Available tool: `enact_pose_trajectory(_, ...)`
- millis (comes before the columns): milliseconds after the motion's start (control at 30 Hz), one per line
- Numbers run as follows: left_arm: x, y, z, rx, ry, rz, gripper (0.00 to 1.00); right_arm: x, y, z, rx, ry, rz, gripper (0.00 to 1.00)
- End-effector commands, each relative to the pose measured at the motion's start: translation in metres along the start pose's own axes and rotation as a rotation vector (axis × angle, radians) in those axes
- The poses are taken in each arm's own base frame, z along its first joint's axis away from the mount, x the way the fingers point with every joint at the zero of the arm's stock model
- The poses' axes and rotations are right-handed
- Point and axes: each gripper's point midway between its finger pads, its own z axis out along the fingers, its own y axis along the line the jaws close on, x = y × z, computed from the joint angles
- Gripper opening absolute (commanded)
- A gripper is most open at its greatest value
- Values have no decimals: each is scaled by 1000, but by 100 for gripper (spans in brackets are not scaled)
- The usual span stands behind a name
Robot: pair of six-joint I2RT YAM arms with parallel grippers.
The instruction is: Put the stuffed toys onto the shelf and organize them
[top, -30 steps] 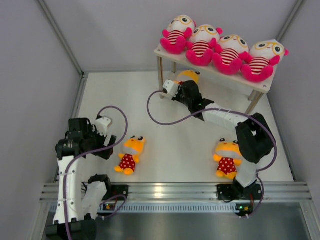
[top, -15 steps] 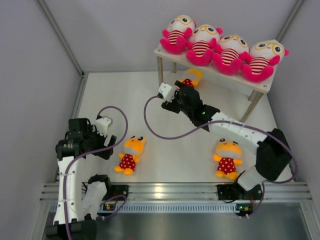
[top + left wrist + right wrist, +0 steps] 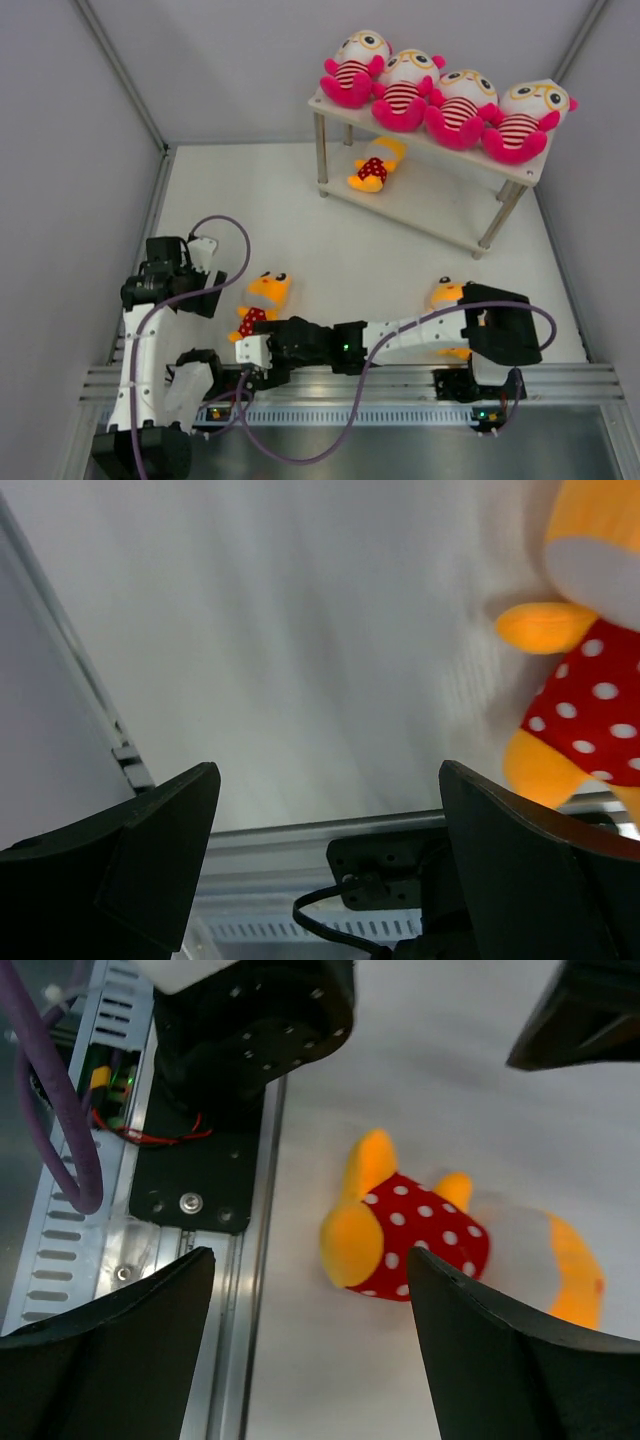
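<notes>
Right gripper (image 3: 252, 352) has let go and swung back from the shelf (image 3: 430, 205), jaws wide and empty, with the floor toy (image 3: 425, 1235) framed between its fingers. The shelved yellow toy (image 3: 372, 165), far from either gripper, lies diagonally on the lower board, head pointing back-right. Four pink toys (image 3: 405, 90) sit on top. Left gripper (image 3: 328, 780) gapes wide, holding nothing.

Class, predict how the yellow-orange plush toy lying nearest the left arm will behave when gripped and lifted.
The yellow-orange plush toy looks soft and stuffed, so it will probably squash when squeezed and droop at the head. It is likely light for its size. Lying flat on the table, it should drag rather than roll if pushed.
</notes>
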Motion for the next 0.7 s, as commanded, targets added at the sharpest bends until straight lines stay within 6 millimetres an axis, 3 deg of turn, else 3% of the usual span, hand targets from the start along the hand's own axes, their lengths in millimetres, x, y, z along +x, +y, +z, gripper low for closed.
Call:
enact_pose_trajectory(0, 17, 35, 7, -223, 57, -11, 97, -46, -8, 21, 10, -139, 15, 77)
enact_pose_trajectory(133, 30, 42, 13, -296, 60, -31, 98, -24, 4, 39, -22, -84, 30, 77)
enact_pose_trajectory(300, 19, 52, 6, -384, -43, -119, 98, 6, 3, 54, 12, -5, 36, 77)
enact_pose_trajectory(467, 15, 60, 1, -432, -73, -138, 98, 17, -17, 52, 107, 38, 20, 77)
enact_pose_trajectory(667, 14, 59, 5, -426, -77, -135, 98, 12, -27, 48, 135, 41, -11, 77)
